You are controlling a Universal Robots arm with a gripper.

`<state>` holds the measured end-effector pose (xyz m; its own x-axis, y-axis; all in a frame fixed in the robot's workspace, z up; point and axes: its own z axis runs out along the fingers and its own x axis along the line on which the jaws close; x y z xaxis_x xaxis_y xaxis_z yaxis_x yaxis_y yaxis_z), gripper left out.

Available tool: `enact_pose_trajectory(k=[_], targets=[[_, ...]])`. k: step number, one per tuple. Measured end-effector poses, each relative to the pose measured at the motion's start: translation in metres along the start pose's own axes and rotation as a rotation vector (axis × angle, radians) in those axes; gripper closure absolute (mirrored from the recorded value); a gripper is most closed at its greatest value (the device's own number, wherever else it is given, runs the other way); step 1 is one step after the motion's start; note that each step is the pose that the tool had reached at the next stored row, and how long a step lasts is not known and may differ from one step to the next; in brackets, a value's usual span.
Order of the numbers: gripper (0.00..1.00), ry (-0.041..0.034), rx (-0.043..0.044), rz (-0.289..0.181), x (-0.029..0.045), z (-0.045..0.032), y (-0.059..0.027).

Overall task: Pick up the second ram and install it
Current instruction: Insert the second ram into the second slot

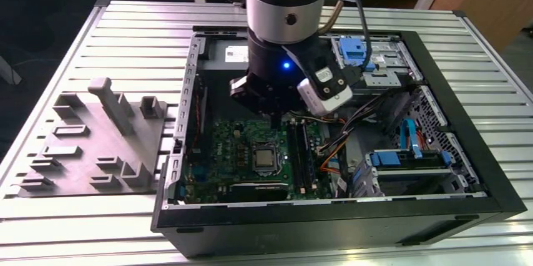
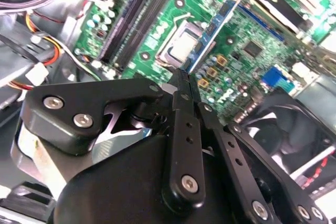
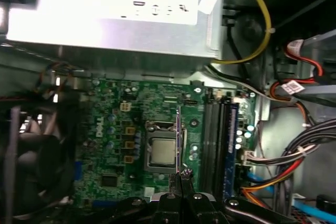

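Ram is in the gripper. The jaws are narrow, pinched near the middle of the stick, and the rest sticks out crosswise on both sides of the fingertips. In the first wrist view the ram shows edge-on as a thin line coming off the gripper.

- Ram lines up over the edge of the CPU socket nearest the slots.
- It runs parallel to the memory slots, beside them, not in any of them.
- Can't tell how far it sits off the board.
- A blue strip runs along the outermost slot. Can't tell whether that's a stick or the slot itself.

Exterior view: gripper hangs inside the open case, over the far edge of the motherboard. The socket and slots are just nearer the camera.

Around the board:
- fan on the side away from the slots
- power supply past the board's end
- orange cables beyond the slots

The case sits on a slatted table, with a grey fixture block on the exterior view's left of it.
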<state>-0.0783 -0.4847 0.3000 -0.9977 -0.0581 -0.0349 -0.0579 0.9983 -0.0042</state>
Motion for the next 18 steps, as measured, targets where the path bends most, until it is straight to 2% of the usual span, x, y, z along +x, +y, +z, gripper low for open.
enact_pose_trajectory(k=[14,18], targets=[[0.89,0.0,0.0001,0.005,-0.0427,0.0039,-0.0025],[0.89,0.0001,0.0005,0.014,-0.0474,0.0052,-0.0028]])
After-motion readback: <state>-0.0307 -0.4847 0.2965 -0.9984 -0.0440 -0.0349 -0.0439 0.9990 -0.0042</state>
